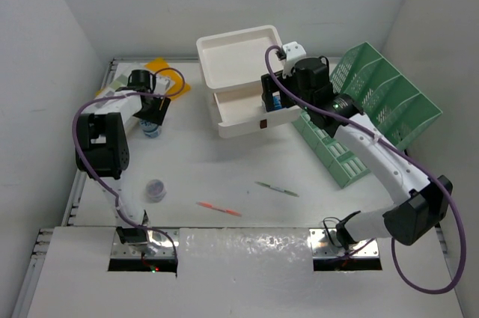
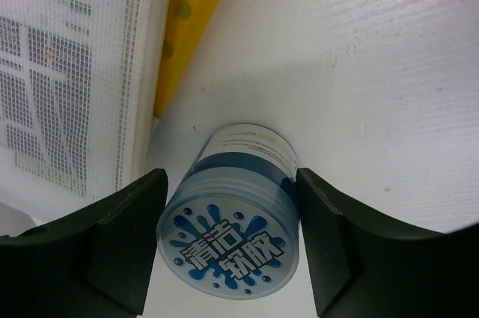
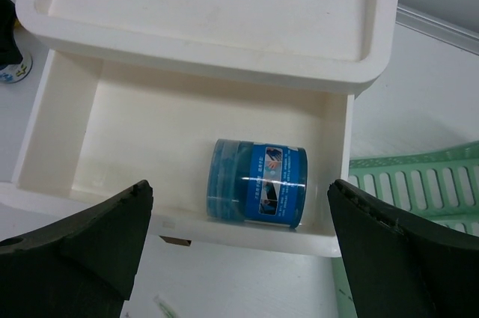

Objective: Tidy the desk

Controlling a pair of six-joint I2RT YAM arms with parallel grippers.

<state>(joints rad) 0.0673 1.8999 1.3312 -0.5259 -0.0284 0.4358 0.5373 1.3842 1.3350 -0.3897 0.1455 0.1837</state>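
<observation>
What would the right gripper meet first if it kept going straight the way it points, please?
Probably the blue jar lying in the open drawer, in line with the right gripper and its open jaws; depth is hard to judge.

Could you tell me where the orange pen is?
Top view: the orange pen lies centre-front on the desk, between a small jar and a grey pen.

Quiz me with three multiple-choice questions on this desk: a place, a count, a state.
1. The blue jar on its side lies: A in the open drawer; B in the green rack; C on the yellow folder.
2. Pens on the desk: A one; B two; C four.
3. The right gripper is: A shut on a pen; B shut on a jar; C open, empty.
Answers: A, it rests on the drawer floor; B, an orange pen and a grey pen; C, its jaws stand wide apart.
</observation>
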